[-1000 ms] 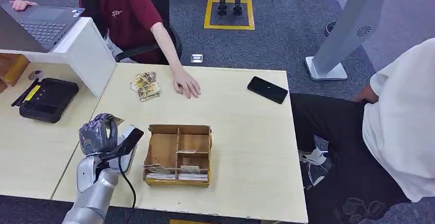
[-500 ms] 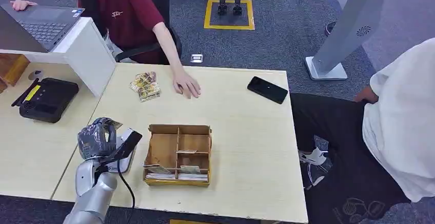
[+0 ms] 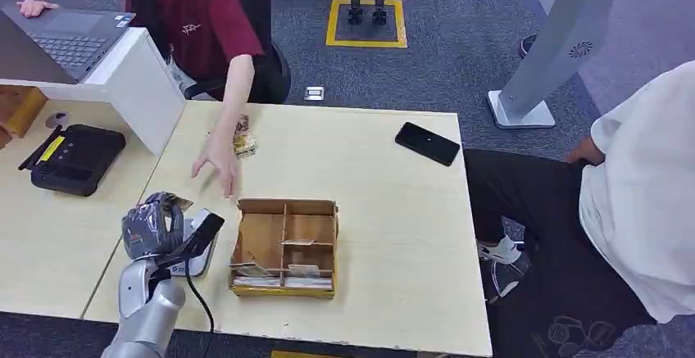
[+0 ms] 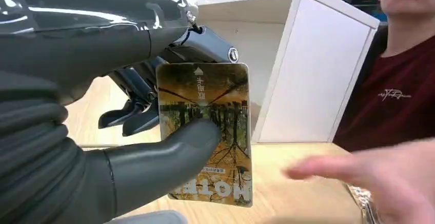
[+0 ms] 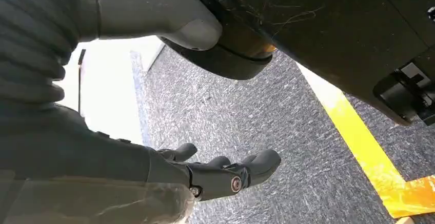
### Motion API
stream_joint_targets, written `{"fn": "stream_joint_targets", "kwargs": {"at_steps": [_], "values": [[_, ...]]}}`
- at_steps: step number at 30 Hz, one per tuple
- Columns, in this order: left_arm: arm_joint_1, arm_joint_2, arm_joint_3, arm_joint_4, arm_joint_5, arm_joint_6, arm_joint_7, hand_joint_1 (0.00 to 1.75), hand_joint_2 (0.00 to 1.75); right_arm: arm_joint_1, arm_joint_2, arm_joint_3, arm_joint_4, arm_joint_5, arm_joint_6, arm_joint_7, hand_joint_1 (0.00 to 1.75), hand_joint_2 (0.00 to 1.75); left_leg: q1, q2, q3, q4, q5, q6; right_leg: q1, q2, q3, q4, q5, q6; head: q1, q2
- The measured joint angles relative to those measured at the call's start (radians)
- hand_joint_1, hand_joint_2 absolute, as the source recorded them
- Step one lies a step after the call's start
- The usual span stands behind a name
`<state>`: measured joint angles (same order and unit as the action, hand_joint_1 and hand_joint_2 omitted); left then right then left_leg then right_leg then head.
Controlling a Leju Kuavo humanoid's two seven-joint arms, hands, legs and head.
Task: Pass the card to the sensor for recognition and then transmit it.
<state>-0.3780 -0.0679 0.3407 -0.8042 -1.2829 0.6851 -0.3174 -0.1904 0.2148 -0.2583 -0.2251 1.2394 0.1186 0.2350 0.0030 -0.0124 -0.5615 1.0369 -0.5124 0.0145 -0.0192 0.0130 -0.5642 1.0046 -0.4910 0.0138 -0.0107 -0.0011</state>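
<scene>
Left hand (image 4: 128, 147) pinches the card (image 4: 205, 131) by its faces: thin, stiff, light, slippery; right hand (image 5: 205, 175) hangs empty, fingers apart.

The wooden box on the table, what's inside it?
The wooden box is split into compartments. The back ones look empty; the front ones hold a few flat cards. Its front wall hides how many.

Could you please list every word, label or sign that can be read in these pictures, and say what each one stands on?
"HOTEL", shown upside down, in large letters on the card that the left hand holds.
Characters under an arrow at the card's other end: too blurred to read.
Fine print beside "HOTEL": too small.
Chest logo on the person's maroon shirt: unreadable.
Packets on the table: too small.
</scene>
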Motion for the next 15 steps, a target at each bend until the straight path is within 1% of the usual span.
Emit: {"fn": "stream_joint_targets", "kwargs": {"at_steps": [11,15], "values": [[0.01,0.0,0.004,-0.01,0.004,0.0,-0.005,1.75,1.75,0.001,0.0,0.0,0.0,-0.004,-0.004,0.0,0.0,1.75,0.0,0.0,0.0,0.0,0.0,0.0,0.0,0.0,0.0,0.0,0.0,0.0,0.0,0.0],[0.011,-0.001,0.01,-0.01,0.024,0.0,-0.016,1.75,1.75,0.001,0.0,0.0,0.0,-0.005,-0.01,0.0,0.0,1.75,0.0,0.0,0.0,0.0,0.0,0.0,0.0,0.0,0.0,0.0,0.0,0.0,0.0,0.0]]}}
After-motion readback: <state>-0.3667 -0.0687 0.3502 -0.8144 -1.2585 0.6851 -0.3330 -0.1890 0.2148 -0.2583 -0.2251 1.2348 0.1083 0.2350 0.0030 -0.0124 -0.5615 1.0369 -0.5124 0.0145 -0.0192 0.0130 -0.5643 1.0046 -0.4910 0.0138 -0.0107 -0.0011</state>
